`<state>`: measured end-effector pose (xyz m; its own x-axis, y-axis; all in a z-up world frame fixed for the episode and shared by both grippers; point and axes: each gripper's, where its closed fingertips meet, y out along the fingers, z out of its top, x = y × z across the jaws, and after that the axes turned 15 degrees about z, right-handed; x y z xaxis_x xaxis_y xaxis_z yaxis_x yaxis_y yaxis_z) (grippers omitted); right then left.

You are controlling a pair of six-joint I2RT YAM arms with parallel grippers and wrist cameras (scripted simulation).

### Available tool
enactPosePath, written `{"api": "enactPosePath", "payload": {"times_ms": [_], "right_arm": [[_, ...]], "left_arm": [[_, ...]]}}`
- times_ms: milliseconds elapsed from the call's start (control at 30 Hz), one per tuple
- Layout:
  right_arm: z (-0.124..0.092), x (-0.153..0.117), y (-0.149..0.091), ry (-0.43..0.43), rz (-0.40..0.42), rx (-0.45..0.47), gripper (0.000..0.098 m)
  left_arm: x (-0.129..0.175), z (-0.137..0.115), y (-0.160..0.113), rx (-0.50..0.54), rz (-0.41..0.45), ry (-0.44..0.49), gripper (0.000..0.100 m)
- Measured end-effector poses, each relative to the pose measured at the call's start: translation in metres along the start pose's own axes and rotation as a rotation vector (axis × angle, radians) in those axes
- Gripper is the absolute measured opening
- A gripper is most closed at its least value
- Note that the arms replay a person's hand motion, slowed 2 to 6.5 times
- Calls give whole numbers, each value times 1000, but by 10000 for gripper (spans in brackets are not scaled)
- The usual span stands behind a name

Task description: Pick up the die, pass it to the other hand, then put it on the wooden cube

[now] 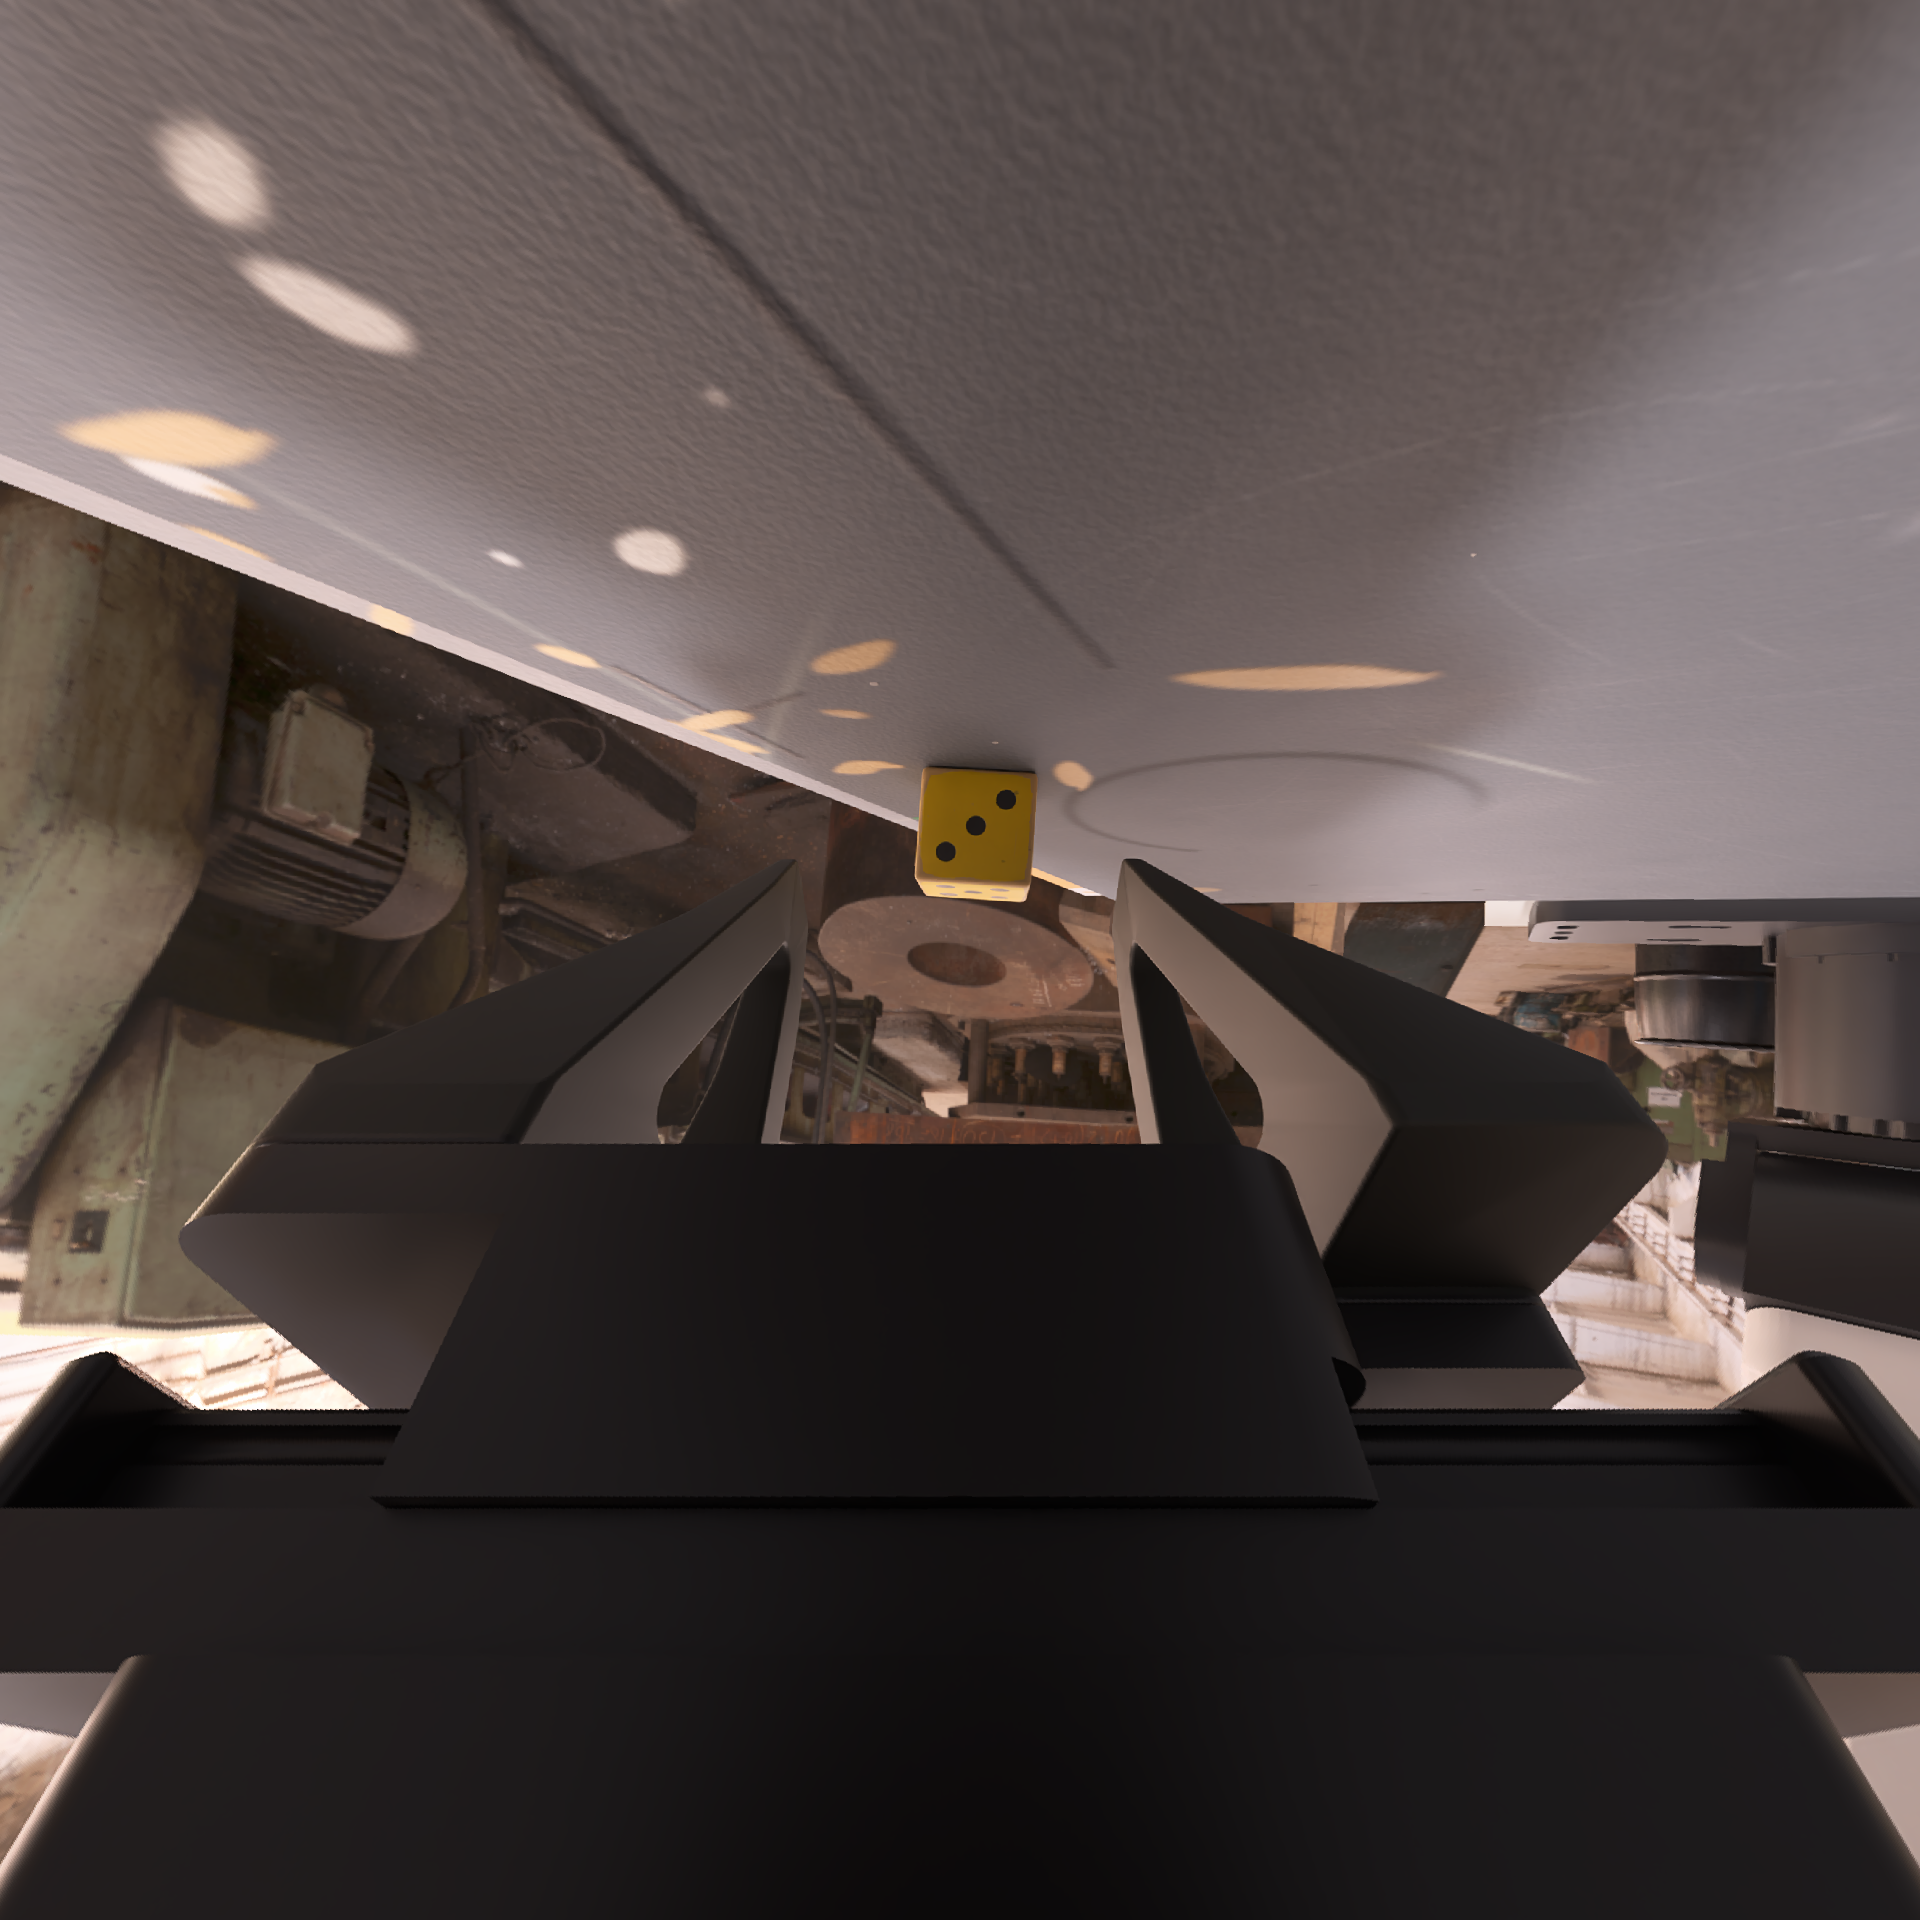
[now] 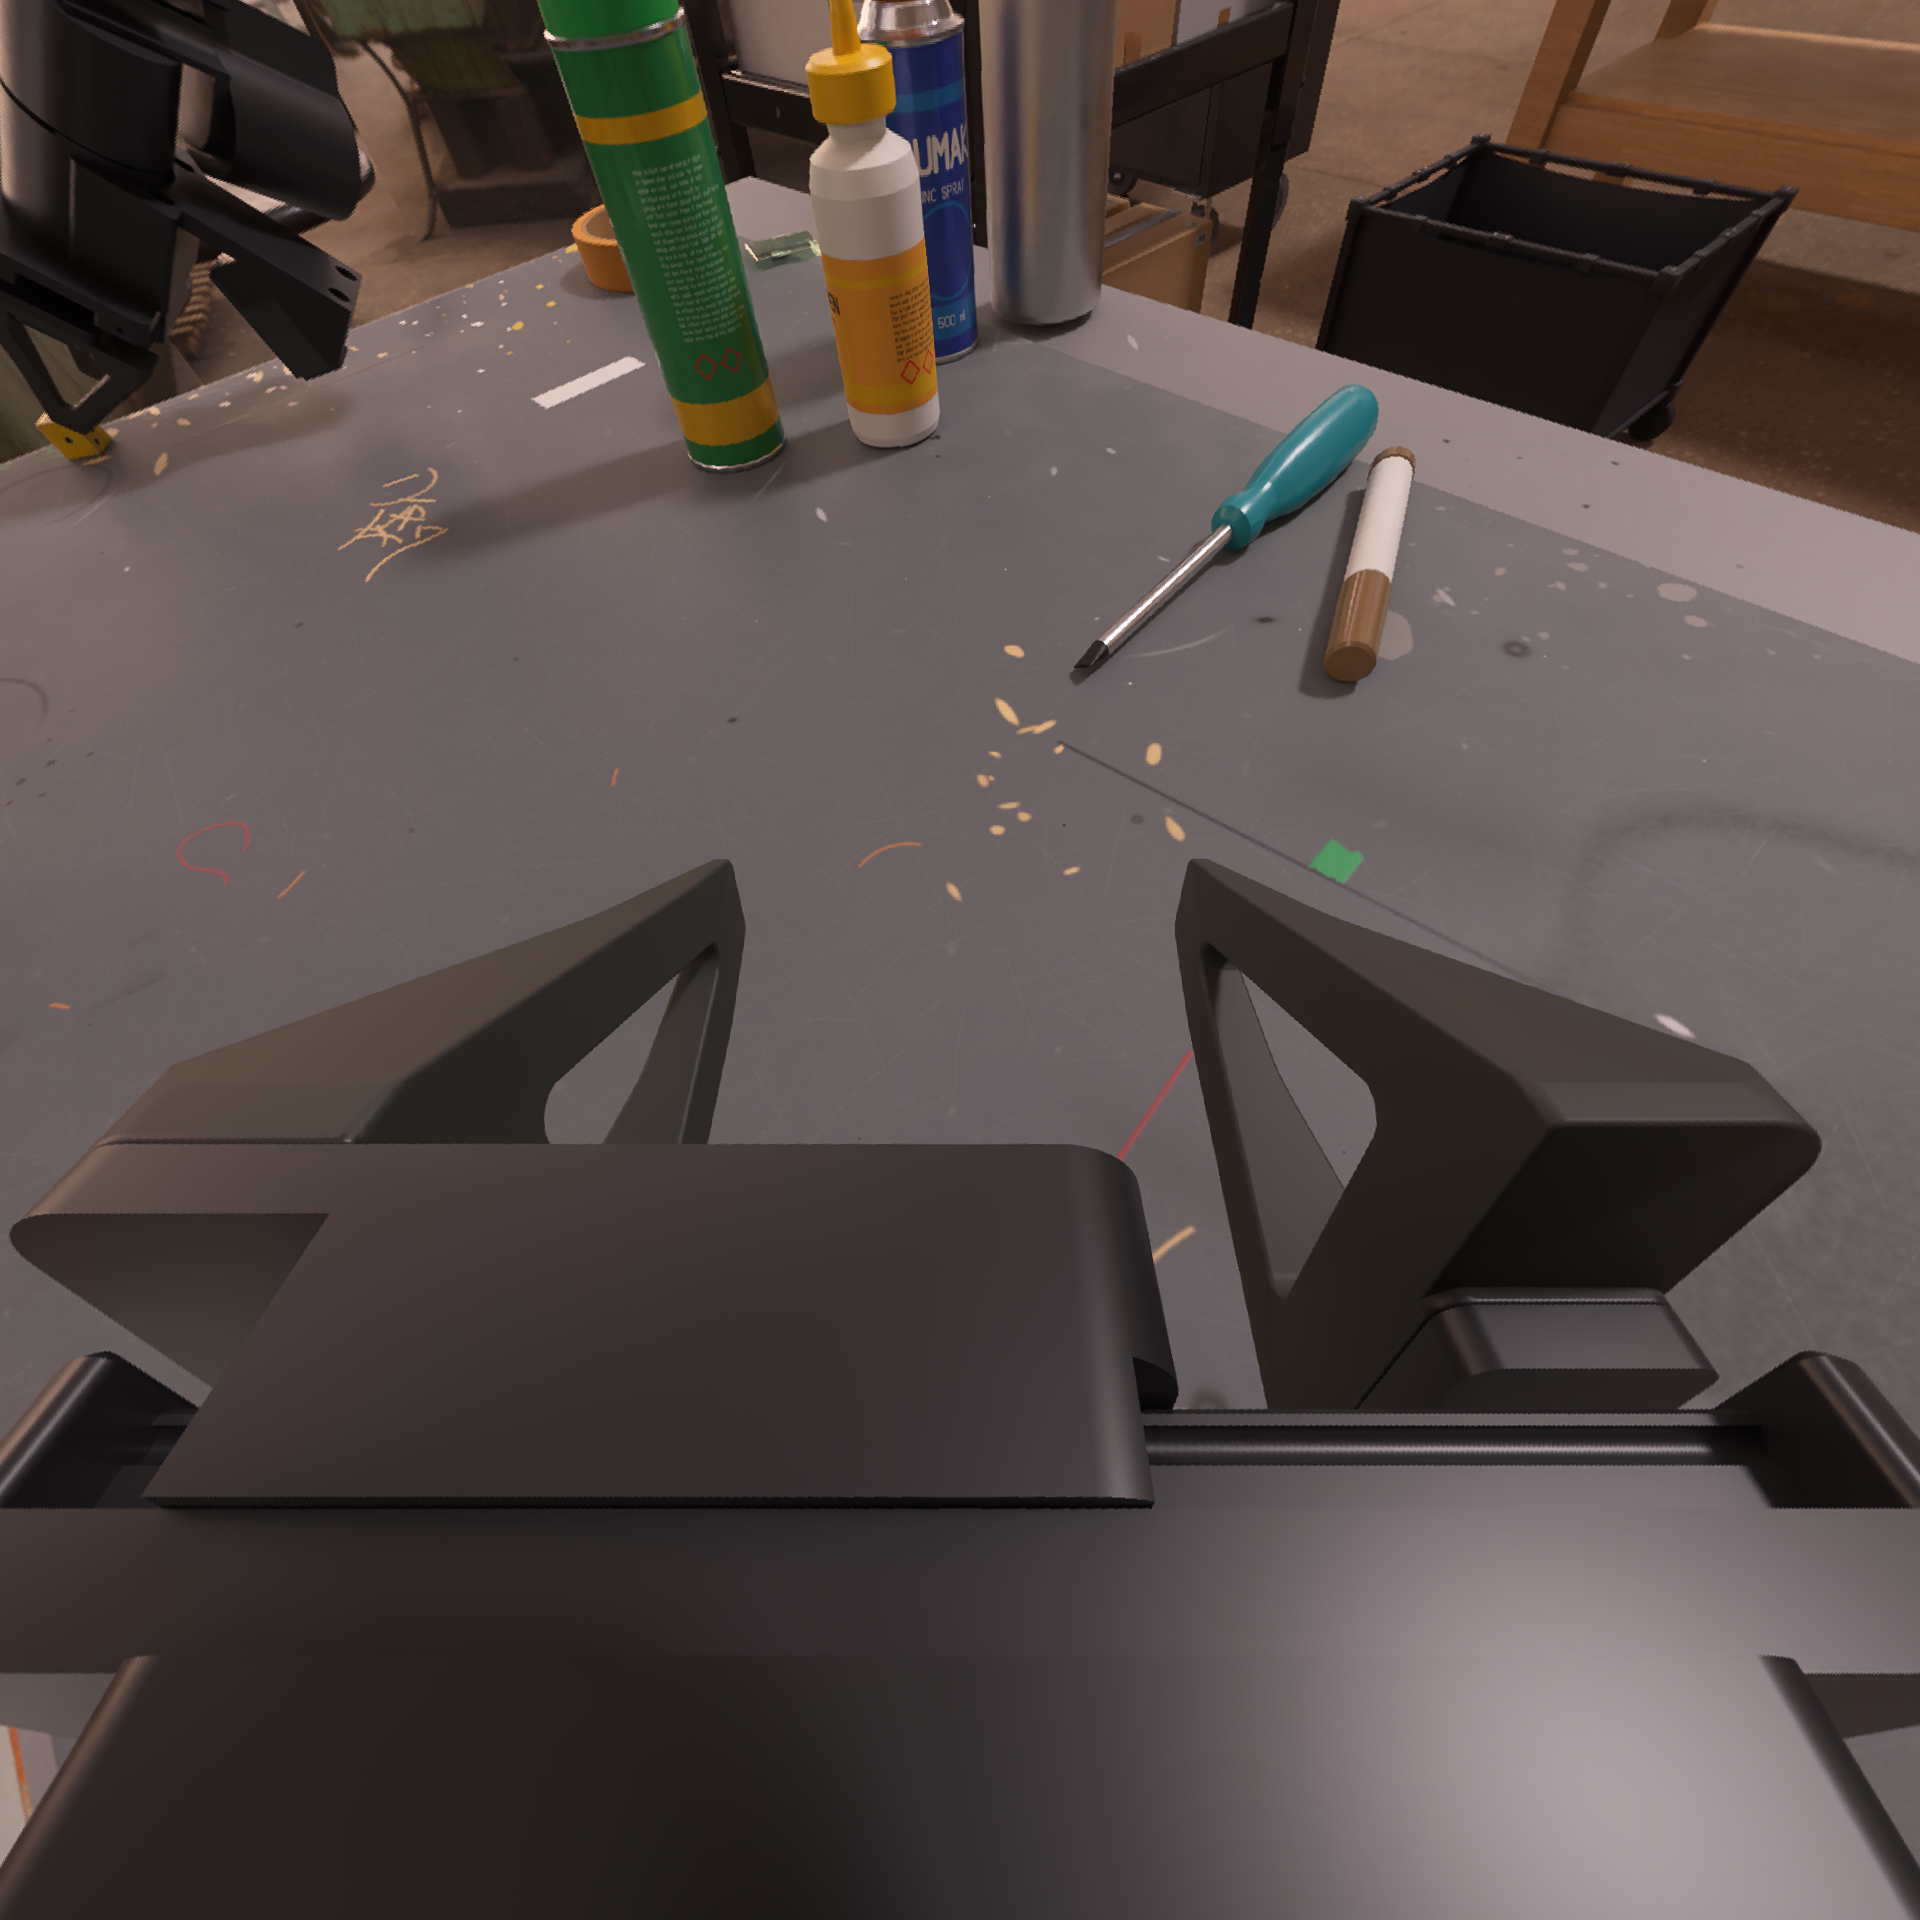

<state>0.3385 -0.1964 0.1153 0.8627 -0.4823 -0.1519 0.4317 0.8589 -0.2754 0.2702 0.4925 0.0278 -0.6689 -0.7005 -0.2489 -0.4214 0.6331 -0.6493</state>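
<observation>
Left gripper [image 1: 961, 883]: your view is upside down; jaws spread, just short of the die, not touching.
Die [image 1: 975, 831]: on the bench [image 2: 727, 675], near its edge.
Right gripper [image 2: 958, 883]: jaws wide apart, empty, tilted down over mid-bench.

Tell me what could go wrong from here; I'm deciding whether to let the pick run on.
The die sits right at the table edge, so a nudge from the open left end effector could tip it off. The wooden cube shows in neither view, so the later placement can't be judged.
</observation>
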Motion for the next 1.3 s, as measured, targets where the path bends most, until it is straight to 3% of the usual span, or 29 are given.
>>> {"api": "enactPosePath", "payload": {"times_ms": [367,600,767,1300], "right_arm": [[0,0,0,-2,2,-1,712],[0,-1,0,-2,3,-2,711],[0,-1,0,-2,3,-1,707],[1,-1,0,-5,6,0,692]], "left_arm": [[4,-1,5,-33,-25,8,495],[5,0,10,-43,-38,7,356],[6,1,13,-51,-45,6,196],[-1,-4,4,-3,-26,-15,199]]}}
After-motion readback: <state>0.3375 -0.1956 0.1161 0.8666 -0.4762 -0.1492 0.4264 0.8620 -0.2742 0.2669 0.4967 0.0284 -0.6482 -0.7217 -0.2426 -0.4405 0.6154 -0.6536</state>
